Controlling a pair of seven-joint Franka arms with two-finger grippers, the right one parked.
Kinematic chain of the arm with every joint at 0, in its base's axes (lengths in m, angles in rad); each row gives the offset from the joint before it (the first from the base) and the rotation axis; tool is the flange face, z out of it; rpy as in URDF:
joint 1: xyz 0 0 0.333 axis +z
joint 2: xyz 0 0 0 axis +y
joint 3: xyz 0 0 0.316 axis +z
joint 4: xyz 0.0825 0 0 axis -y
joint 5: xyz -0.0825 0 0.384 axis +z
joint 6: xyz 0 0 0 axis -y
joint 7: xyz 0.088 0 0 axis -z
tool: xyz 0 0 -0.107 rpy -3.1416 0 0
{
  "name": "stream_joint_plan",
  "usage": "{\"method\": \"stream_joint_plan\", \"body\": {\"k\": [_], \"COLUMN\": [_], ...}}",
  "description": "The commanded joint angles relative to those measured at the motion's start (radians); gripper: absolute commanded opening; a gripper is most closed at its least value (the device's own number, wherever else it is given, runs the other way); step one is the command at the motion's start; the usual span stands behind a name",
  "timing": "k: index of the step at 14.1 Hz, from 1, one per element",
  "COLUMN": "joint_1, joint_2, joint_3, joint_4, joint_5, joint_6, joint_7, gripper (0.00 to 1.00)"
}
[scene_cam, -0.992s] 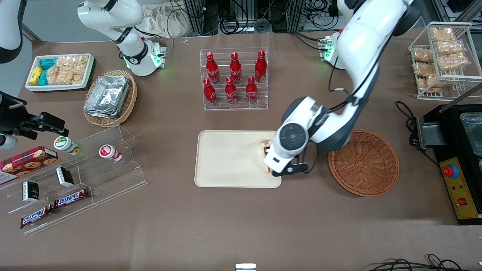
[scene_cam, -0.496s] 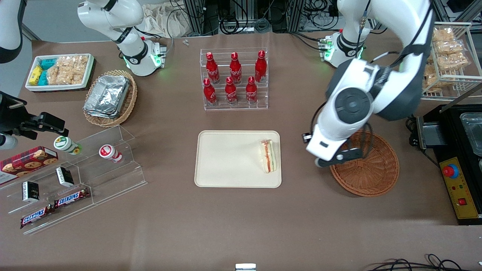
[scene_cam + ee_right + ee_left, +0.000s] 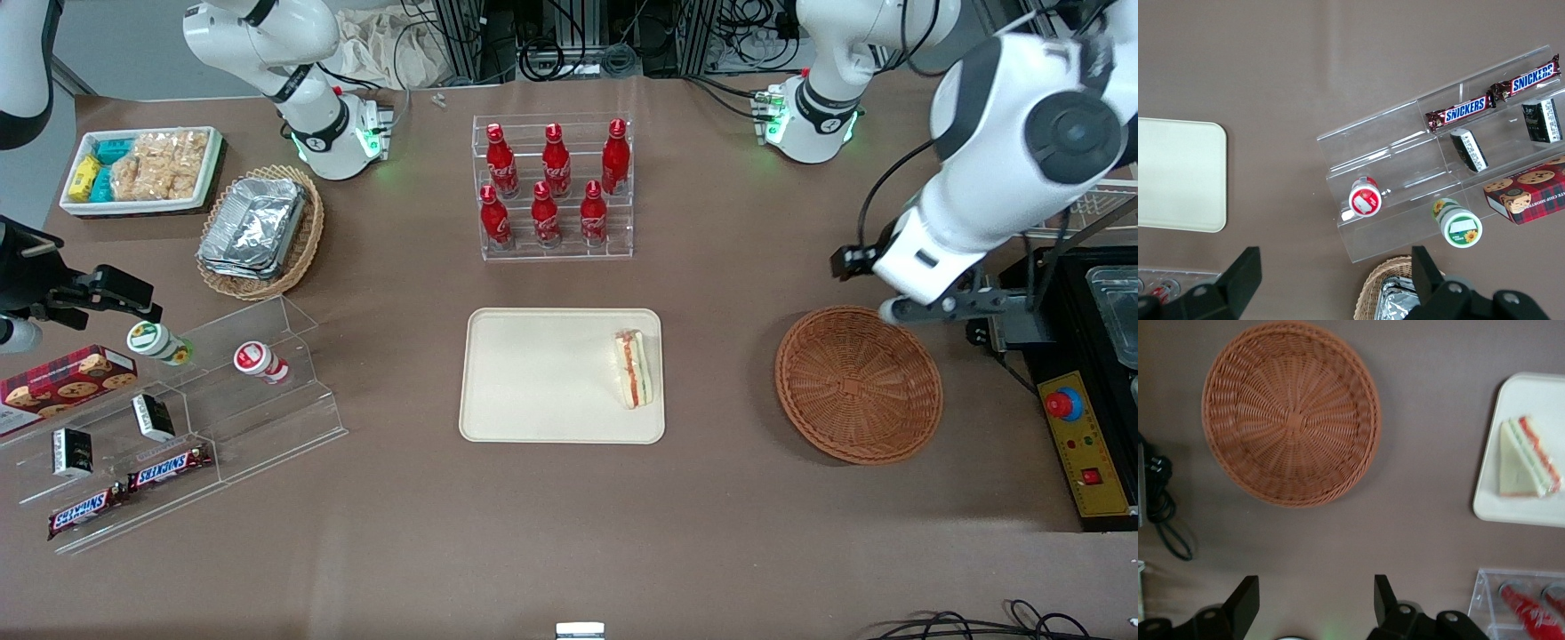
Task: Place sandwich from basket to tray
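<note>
The sandwich [image 3: 635, 368] [image 3: 1527, 460], a cream wedge with a red and green stripe, lies flat on the cream tray [image 3: 533, 382] [image 3: 1518, 510], at the tray end nearest the basket. The reddish-brown wicker basket [image 3: 858, 384] [image 3: 1291, 413] stands empty beside the tray, toward the working arm's end. My gripper [image 3: 938, 308] [image 3: 1315, 600] hangs high above the table, over the basket's rim farthest from the front camera. It is open, with only brown tablecloth between its fingers.
A clear rack of red bottles [image 3: 554, 187] [image 3: 1521, 603] stands farther from the front camera than the tray. A black machine with a red button [image 3: 1080, 373] and a black cable [image 3: 1161, 520] lie beside the basket. A wire snack rack [image 3: 1049, 133] stands above them.
The gripper let go of the sandwich on the tray, then rose and swung away over the basket toward the working arm's end. The sandwich stays put on the tray.
</note>
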Motion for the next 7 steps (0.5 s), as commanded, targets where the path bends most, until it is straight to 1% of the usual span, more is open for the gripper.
{"method": "stream_joint_plan", "body": {"k": [1, 2, 4, 7], "joint_1": [0.059, 0.082, 0.131, 0.185], "joint_2": [-0.053, -0.044, -0.021, 0.046], "joint_3": [-0.015, -0.038, -0.075, -0.136], "joint_4": [-0.065, -0.056, -0.020, 0.088], "joint_5": [-0.001, 0.005, 0.005, 0.014], "joint_6": [0.012, -0.002, -0.027, -0.077], "joint_7": [0.094, 0.112, 0.117, 0.115], "gripper": [0.95, 0.99, 0.99, 0.99]}}
